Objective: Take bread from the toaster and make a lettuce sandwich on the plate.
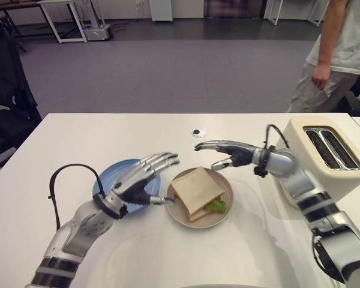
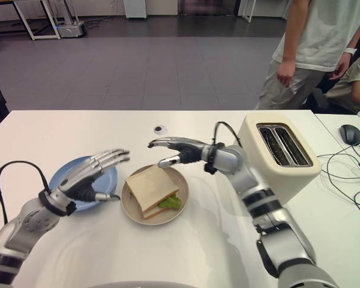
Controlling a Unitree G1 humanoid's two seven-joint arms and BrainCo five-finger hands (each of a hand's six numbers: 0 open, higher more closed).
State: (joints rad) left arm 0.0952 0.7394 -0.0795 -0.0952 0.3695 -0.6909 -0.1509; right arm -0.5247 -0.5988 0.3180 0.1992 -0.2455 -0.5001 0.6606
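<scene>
toaster blocks right, plate top open

Lettuce sandwich on tan plate

Our left hand: near left, fingers extended, empty. Our right hand: farther right, fingers extended, empty.

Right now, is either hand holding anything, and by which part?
Nothing is held. The left hand and right hand are both open near the sandwich on its plate.
</scene>
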